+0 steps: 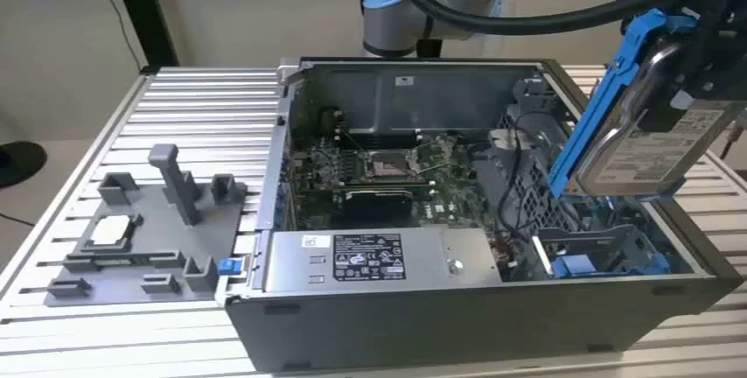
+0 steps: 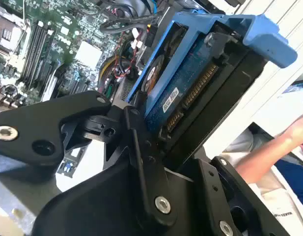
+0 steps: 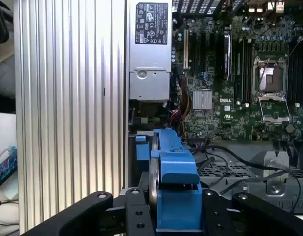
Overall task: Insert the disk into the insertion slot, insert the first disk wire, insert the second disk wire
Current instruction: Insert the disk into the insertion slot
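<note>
The disk (image 1: 653,155), a silver drive with a white label in a bright blue carrier, hangs on edge and tilted above the open case's corner at the exterior view's right. My gripper (image 1: 698,59) is shut on it from above. In both wrist views the black fingers clamp the blue-framed disk (image 2: 183,83) (image 3: 173,167) from both sides. The insertion slot (image 1: 601,254), a grey bay with blue rails, lies below the disk and has nothing in it. Black cables (image 1: 513,181) lie loose beside the bay; I cannot tell which are the disk wires.
The open computer case (image 1: 467,317) holds a motherboard (image 1: 386,168) and a grey power supply box (image 1: 373,260) with a black-and-white label. A grey fixture (image 1: 152,229) stands on the slatted table (image 1: 198,107) at the exterior view's left. A person's arm (image 2: 269,152) is beyond the table.
</note>
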Tool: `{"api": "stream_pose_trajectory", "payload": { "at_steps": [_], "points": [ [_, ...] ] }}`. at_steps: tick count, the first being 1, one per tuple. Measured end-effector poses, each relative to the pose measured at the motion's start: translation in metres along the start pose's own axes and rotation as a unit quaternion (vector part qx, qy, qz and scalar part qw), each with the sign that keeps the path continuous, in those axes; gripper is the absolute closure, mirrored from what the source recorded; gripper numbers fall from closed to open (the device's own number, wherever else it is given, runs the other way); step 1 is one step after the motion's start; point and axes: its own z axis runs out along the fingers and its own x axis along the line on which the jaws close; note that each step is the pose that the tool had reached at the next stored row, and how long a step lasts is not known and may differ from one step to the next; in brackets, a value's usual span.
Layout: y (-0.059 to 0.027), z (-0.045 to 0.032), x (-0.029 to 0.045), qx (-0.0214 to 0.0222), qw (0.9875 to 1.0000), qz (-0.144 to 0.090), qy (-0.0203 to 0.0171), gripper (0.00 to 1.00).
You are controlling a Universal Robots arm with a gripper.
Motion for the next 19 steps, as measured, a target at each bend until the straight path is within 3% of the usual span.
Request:
{"api": "stream_pose_trajectory", "payload": {
  "at_steps": [14,19],
  "points": [
    [0.0000,0.0000,0.0002,0.0002,1.0000,0.000,0.0000,1.00],
    [-0.0030,0.0032,0.0083,-0.0008,1.0000,0.000,0.0000,1.00]
  ]
}}
